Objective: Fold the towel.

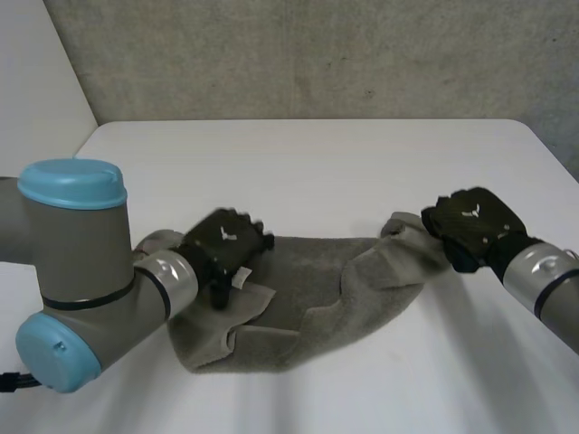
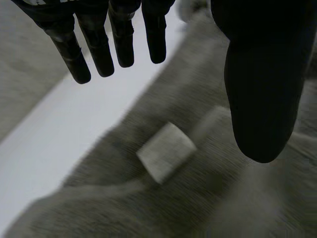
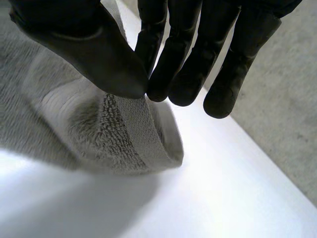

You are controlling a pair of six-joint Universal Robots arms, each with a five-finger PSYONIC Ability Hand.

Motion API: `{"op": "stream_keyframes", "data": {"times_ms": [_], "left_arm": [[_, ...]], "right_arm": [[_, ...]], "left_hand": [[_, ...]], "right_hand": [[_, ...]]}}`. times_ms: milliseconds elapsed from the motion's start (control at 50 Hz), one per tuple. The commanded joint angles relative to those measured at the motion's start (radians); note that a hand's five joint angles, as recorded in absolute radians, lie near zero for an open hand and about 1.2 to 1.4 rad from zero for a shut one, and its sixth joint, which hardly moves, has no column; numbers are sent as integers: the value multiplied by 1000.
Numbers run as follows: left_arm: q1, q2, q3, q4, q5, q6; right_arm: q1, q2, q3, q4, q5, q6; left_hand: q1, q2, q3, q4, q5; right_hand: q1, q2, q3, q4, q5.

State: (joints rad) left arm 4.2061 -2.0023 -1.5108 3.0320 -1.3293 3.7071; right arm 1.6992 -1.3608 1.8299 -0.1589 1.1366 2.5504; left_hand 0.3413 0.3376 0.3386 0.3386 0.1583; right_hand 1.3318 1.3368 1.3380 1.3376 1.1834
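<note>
A grey towel (image 1: pixel 362 280) lies crumpled in a long bunch across the white table (image 1: pixel 317 163). My left hand (image 1: pixel 226 240) hovers over the towel's left end. In the left wrist view its fingers (image 2: pixel 99 44) are straight and spread from the thumb, open above the towel (image 2: pixel 237 198) and its white label (image 2: pixel 166 151), holding nothing. My right hand (image 1: pixel 470 221) is at the towel's right end. There its thumb and fingers (image 3: pixel 188 59) pinch a banded corner of the towel (image 3: pixel 119 134), which is lifted a little off the table.
A rough grey wall (image 1: pixel 317 54) stands behind the table's far edge. My left arm's big elbow joint (image 1: pixel 72 271) sits low at the front left. Bare table (image 3: pixel 223 188) lies beyond the right hand, with its edge close by.
</note>
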Motion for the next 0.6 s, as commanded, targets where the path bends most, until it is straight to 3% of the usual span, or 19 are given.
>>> {"op": "stream_keyframes", "data": {"times_ms": [20,240,320,420,600], "left_arm": [[6,5,-34,-70,64,143],[68,45,-143,-78,75,402],[77,68,-192,-82,128,508],[80,63,-212,-84,137,542],[78,69,-258,-72,176,540]], "right_arm": [[-72,0,37,-25,-14,-24],[-124,9,29,-27,-14,-27],[-122,14,32,-27,-14,-27],[-118,19,39,-27,-14,-27],[-112,26,42,-27,-14,-27]], "left_hand": [[45,49,48,48,54],[87,90,89,89,95],[136,140,139,139,145],[248,251,250,250,256],[257,260,259,259,265]], "right_hand": [[64,59,58,59,38],[64,59,58,59,38],[64,59,58,59,38],[64,59,58,59,38],[64,59,58,59,38]]}}
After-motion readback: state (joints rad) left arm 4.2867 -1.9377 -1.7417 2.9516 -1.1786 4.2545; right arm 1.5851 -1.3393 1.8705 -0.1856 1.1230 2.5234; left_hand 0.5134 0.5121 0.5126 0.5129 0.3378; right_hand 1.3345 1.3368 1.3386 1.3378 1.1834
